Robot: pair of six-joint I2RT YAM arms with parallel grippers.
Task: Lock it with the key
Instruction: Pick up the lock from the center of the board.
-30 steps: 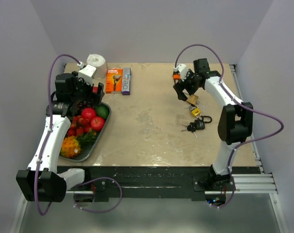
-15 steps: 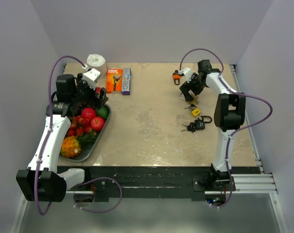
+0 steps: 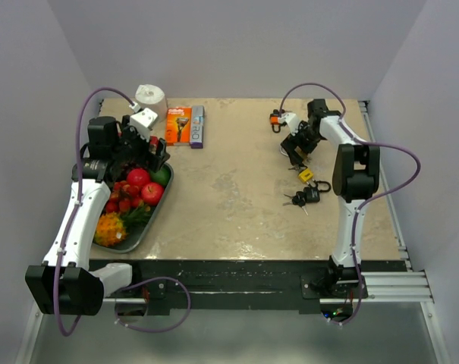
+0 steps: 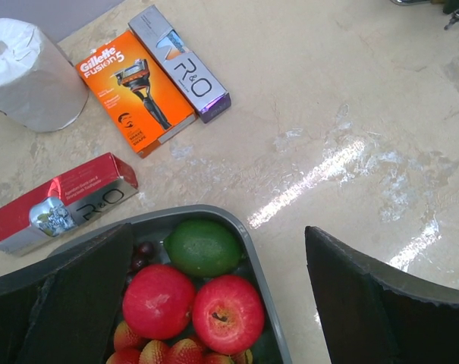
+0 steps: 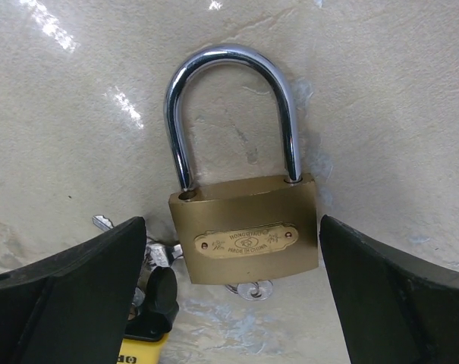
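A brass padlock (image 5: 244, 239) lies flat on the table, its steel shackle (image 5: 231, 64) raised with one leg out of its hole. Silver keys (image 5: 155, 254) poke out from under its lower left corner, with a black key head (image 5: 161, 294) beside them. My right gripper (image 5: 231, 227) is open, one finger on each side of the padlock body and not touching it. From above, the right gripper (image 3: 297, 148) sits low over the brass padlock (image 3: 302, 157). My left gripper (image 4: 218, 235) hangs open and empty over the fruit tray (image 3: 162, 199).
A yellow padlock (image 3: 306, 174), a black padlock with keys (image 3: 309, 195) and an orange padlock (image 3: 275, 117) lie near the right arm. At back left are a paper roll (image 3: 151, 97), an orange razor box (image 3: 177, 125), a grey box (image 3: 196, 126) and a red box (image 4: 62, 203).
The right arm has folded in and brought its open gripper down over the brass padlock. The left wrist has shifted slightly above the tray.
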